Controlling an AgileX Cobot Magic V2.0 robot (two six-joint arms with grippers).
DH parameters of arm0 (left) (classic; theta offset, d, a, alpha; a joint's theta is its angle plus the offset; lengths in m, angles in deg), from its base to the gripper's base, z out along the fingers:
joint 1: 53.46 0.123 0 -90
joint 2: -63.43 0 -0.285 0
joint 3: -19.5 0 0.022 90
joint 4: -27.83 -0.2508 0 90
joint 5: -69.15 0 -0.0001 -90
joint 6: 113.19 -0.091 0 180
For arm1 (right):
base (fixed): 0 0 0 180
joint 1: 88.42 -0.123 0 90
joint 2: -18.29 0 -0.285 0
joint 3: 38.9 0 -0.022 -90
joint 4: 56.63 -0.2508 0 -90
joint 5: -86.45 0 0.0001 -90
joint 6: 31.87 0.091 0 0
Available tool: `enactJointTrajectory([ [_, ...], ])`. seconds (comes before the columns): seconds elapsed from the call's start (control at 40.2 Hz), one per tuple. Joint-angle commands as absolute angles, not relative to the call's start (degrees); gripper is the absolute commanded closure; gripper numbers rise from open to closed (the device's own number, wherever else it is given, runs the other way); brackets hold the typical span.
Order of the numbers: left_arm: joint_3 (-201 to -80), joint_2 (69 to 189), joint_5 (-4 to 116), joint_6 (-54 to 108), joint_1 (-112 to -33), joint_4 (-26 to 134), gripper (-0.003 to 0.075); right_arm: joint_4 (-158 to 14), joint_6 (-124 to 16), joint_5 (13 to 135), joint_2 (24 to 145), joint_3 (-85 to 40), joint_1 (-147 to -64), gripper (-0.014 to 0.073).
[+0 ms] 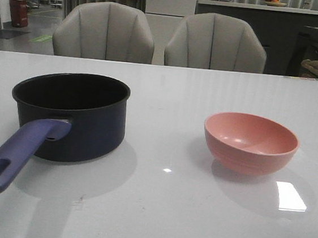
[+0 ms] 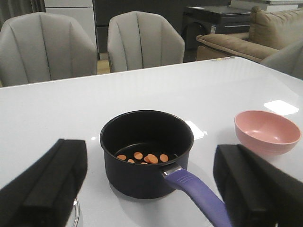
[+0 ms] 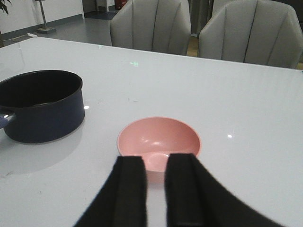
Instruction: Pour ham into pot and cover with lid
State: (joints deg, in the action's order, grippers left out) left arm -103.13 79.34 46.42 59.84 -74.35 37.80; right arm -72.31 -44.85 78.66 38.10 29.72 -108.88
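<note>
Left gripper (image 2: 151, 189) fingers spread wide, empty, in front of dark navy round saucepan (image 2: 147, 151) holding orange-pink diced ham (image 2: 144, 157). Right gripper (image 3: 155, 189) fingers nearly together, empty, beside the pink bowl (image 3: 158, 142).

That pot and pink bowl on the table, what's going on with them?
Nothing is being held right now. The ham already lies in the pot, and the pink bowl stands empty on the table. The left gripper is open in front of the pot; the right gripper is almost closed near the bowl. The lid isn't on yet.

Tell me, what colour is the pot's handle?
Purplish-blue; the handle on the dark navy pot shows best in the front view.
</note>
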Motion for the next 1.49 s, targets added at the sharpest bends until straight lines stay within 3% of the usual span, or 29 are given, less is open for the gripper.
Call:
enactJointTrajectory([
  [0.0,-104.8,79.9,50.9,59.9,-74.7,38.6,0.0138,-72.7,-45.6,84.2,38.4,28.1,-108.9,0.0456],
  [0.224,-104.8,80.2,49.4,59.9,-74.6,38.7,0.0138,-72.7,-45.6,84.0,38.4,28.1,-108.9,0.0444],
  [0.448,-109.9,88.6,47.3,60.9,-69.7,37.6,0.0136,-72.7,-45.6,83.9,38.4,28.1,-108.9,0.0444],
  [1.021,-129.2,126.2,33.6,66.1,-44.6,37.7,0.0136,-72.7,-45.6,83.9,38.4,28.1,-108.9,0.0444],
  [1.469,-144.7,153.7,24.8,66.0,-42.9,38.4,0.0131,-72.7,-45.6,83.9,38.4,28.1,-108.9,0.0444],
])
